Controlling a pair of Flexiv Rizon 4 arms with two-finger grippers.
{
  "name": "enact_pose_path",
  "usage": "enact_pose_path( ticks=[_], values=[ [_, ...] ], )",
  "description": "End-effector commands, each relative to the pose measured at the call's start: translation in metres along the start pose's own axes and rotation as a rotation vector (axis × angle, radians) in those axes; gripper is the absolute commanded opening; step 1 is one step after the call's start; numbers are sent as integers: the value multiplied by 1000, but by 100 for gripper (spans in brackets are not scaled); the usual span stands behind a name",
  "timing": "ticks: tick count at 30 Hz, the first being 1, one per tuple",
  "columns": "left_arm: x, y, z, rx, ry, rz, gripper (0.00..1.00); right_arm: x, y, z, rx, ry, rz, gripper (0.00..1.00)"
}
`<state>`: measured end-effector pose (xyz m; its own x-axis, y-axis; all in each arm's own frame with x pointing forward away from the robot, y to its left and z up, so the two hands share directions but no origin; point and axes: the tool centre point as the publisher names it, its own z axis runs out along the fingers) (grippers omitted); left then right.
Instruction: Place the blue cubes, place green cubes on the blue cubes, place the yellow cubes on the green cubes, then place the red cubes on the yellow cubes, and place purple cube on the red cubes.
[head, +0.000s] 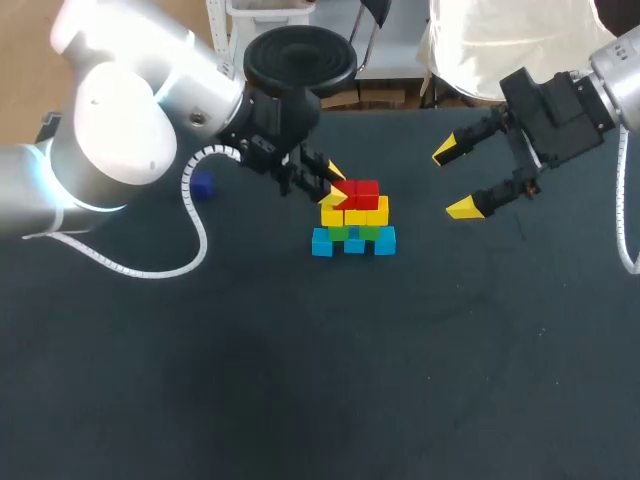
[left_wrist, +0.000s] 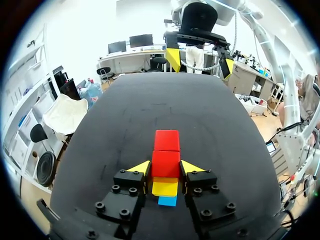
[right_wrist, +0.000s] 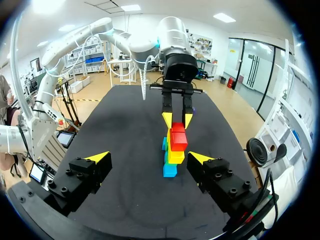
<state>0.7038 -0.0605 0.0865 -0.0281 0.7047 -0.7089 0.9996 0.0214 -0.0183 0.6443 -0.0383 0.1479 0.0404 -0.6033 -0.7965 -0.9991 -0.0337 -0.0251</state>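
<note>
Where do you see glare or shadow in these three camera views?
Head view: glare washes out the left arm's glossy white shell. Left wrist view: the left hand shades the yellow plastic cube beneath its red plastic cube. Right wrist view: black table evenly lit.

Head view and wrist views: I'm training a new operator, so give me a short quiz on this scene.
1. True or false: the right gripper holds a cube.
2. What colour is the cube between the left gripper's fingers? A green, B red, C purple.
3. How many red cubes are on the stack?
Key: 1 false; 2 B; 3 two.
</note>
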Motion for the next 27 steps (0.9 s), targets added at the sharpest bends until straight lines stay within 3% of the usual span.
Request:
enact_pose_path(
  ticks=[1, 13, 20, 27],
  values=[
    [-1, 1, 1, 6, 5, -13, 100, 0, 1, 0, 2, 0, 0, 100],
    [-5, 1, -8, 8, -14, -54, 100, 0, 1, 0, 2, 0, 0, 100],
    [-9, -2, -30, 15, -77, 3, 100, 0, 1, 0, 2, 0, 0, 100],
    [-6, -3, -45, 58, -56, 65, 100, 0, 1, 0, 2, 0, 0, 100]
  ],
)
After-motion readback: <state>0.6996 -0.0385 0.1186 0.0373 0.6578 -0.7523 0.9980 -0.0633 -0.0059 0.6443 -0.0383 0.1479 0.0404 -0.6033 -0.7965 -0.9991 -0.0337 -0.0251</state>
